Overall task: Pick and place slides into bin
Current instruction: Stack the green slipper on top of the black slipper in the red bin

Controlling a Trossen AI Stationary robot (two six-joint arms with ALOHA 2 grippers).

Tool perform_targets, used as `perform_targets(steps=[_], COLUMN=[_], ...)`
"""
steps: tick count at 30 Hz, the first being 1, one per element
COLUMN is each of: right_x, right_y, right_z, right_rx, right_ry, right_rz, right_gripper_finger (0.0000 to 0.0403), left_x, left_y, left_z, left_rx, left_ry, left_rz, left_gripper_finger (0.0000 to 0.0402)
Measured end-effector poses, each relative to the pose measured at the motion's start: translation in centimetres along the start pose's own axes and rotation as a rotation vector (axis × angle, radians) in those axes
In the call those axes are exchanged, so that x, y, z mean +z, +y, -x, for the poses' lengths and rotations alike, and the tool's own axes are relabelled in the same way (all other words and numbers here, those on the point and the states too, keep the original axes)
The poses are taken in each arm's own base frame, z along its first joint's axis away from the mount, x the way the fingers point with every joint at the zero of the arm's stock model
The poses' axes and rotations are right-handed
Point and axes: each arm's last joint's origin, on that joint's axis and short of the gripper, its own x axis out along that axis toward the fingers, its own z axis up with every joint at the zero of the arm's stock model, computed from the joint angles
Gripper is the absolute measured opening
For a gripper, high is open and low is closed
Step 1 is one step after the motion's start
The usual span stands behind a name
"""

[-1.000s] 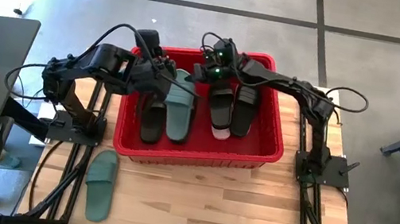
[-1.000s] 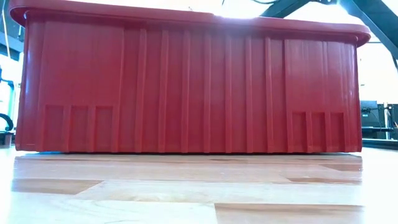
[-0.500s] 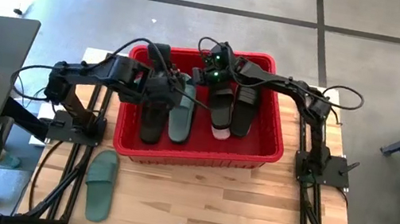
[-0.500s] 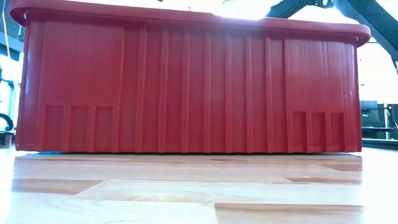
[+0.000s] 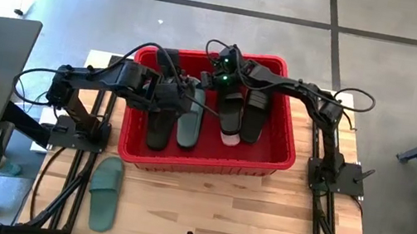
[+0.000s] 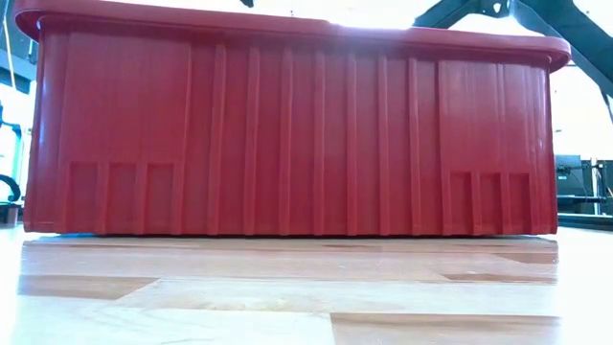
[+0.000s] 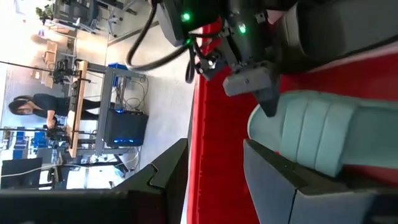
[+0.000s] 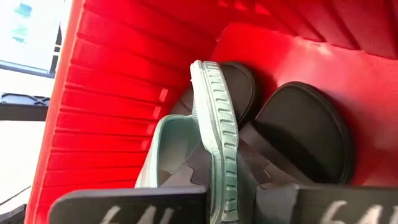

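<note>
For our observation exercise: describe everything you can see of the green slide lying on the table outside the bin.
The green slide is a sage, foam-looking sandal with one wide strap across it. It lies flat, sole down, on the wooden table, just outside the red bin by its left corner, pointing lengthwise toward it. It appears to touch only the tabletop, and neither arm is near it.

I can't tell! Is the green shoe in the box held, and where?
The right gripper pinches the green slide by its sole edge, at one end. The left gripper holds nothing.
</note>
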Motion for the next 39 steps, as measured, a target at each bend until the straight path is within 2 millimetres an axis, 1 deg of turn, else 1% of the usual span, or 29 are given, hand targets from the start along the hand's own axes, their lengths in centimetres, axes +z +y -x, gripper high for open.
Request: perform_targets(steps=[10,16,25,31,39], right_x=[-0.1,-0.3,-0.4,-0.4,-0.4], right_y=[0.0,-0.4,-0.6,-0.7,-0.7], right_z=[-0.2,-0.9,-0.9,-0.9,-0.9], right_rx=[0.005,0.018,-0.017,-0.036,-0.052], right_ry=[0.008,0.027,0.012,0.004,-0.01], right_rz=[0.008,0.006,-0.005,0.005,0.034], right_gripper_finger=[0.0008,0.0008,0.0016,0.0036,0.0085], left_x=[0.3,0.4,0.2,0.4,0.4], left_y=[0.0,-0.6,-1.7,-2.1,-2.0], left_z=[-0.1,-0.8,-1.8,-2.2,-2.2], left_rx=[0.005,0.006,-0.02,-0.023,-0.022], left_ry=[-0.022,-0.012,0.016,0.014,0.014], left_rz=[0.006,-0.01,-0.031,-0.03,-0.029], left_gripper_finger=[0.0138,0.0138,0.0138,0.0138,0.0138])
